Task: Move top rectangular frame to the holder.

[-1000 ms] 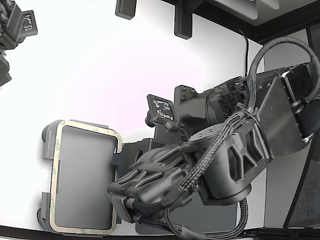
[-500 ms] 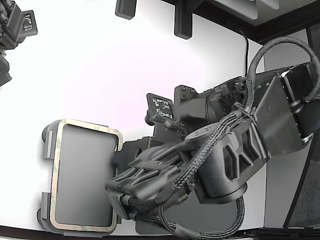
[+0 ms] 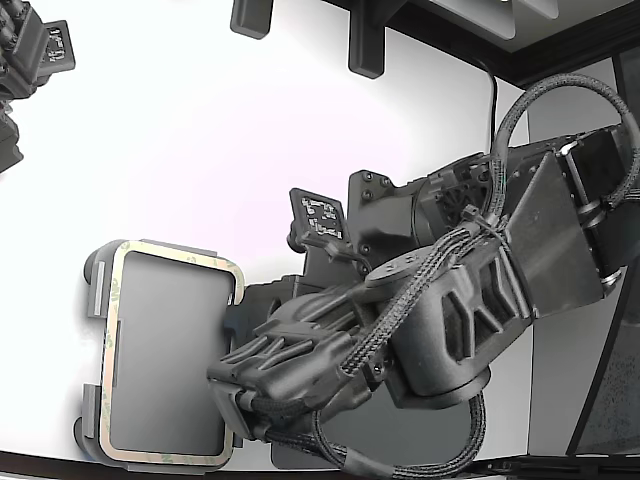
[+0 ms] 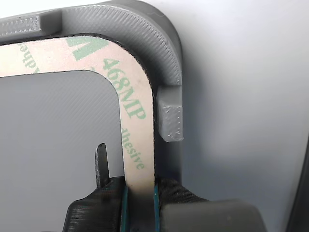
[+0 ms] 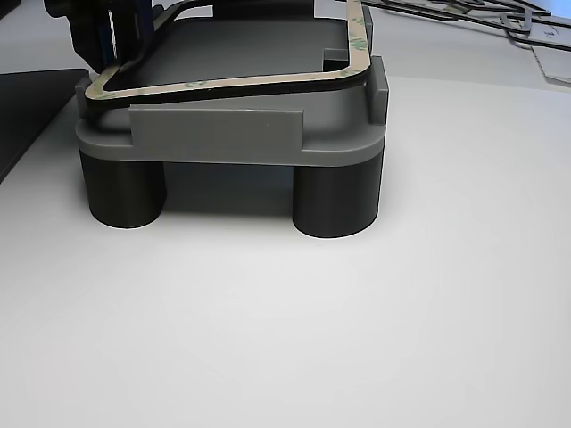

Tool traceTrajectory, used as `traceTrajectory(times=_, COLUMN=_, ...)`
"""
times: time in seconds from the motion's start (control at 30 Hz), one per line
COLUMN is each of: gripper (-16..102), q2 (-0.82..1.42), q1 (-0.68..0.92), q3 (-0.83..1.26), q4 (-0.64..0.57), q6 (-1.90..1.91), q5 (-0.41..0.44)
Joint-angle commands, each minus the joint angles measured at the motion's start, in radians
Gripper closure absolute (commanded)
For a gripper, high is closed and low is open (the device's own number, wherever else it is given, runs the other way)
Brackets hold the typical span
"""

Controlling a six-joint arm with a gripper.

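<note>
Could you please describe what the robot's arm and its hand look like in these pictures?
The arm is matte black with ribbed, angular shells. Black braided cables loop along it, and a small plate with white square markings sits near the wrist. The hand is black, with teal strips lining its fingers.

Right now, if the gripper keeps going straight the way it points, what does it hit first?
Probably the grey holder. The gripper is shut on the thin beige adhesive frame, pointing down at the holder beneath that strip; depth is unclear.

surface: white tabletop (image 3: 200,130), brightly and evenly lit | far edge: dark framing (image 3: 520,45) | dark mat (image 5: 22,111) beside
</note>
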Motion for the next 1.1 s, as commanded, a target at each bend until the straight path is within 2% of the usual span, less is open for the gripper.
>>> traceTrajectory(times=0.0, gripper=97, q2=0.017, q1=-0.017, q3=-0.026, q4=0.003, q6=-0.002, q5=-0.002)
traceTrajectory(times=0.77, gripper=90, q2=0.008, q1=-0.017, q3=-0.04, q4=0.0, q6=-0.008, q5=-0.002)
traceTrajectory(times=0.87, gripper=87, q2=0.003, q1=-0.015, q3=-0.049, q4=0.0, q6=-0.009, q5=-0.002)
traceTrajectory(times=0.97, gripper=74, q2=0.002, q1=-0.015, q3=-0.049, q4=0.002, q6=-0.015, q5=0.003)
traceTrajectory(times=1.07, gripper=75, q2=0.006, q1=-0.015, q3=-0.041, q4=0.006, q6=-0.018, q5=0.003)
